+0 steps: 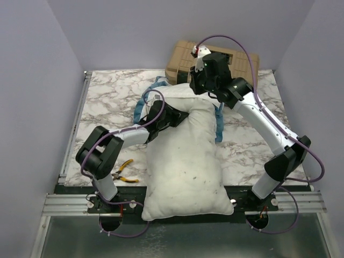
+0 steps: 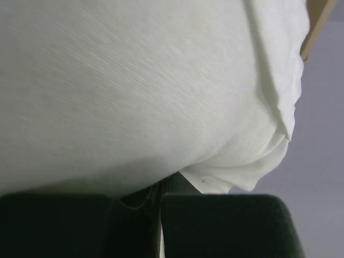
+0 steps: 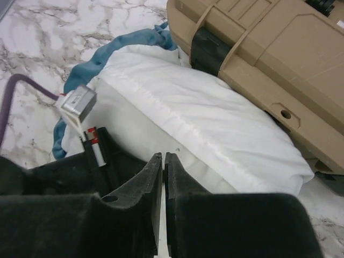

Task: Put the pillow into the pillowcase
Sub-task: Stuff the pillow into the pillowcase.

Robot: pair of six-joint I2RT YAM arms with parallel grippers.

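The white pillow (image 1: 185, 166) lies lengthwise in the middle, its near end hanging over the table's front edge. The pillowcase (image 1: 177, 94) covers its far end, white inside showing, with the blue frill (image 1: 141, 110) spread on both sides. My left gripper (image 1: 171, 115) sits at the pillow's upper left. In the left wrist view it (image 2: 160, 188) is shut under bulging white cloth (image 2: 134, 91), a thin white sliver pinched between the jaws. My right gripper (image 1: 200, 86) is at the far end, and it (image 3: 163, 156) is shut on nothing, above the pillowcase's white fabric (image 3: 215, 118).
A tan hard case (image 1: 215, 56) stands at the table's back edge, right behind the pillowcase and close to my right gripper; it fills the upper right of the right wrist view (image 3: 269, 48). Yellow-handled pliers (image 1: 124, 172) lie near the front left, by the left arm.
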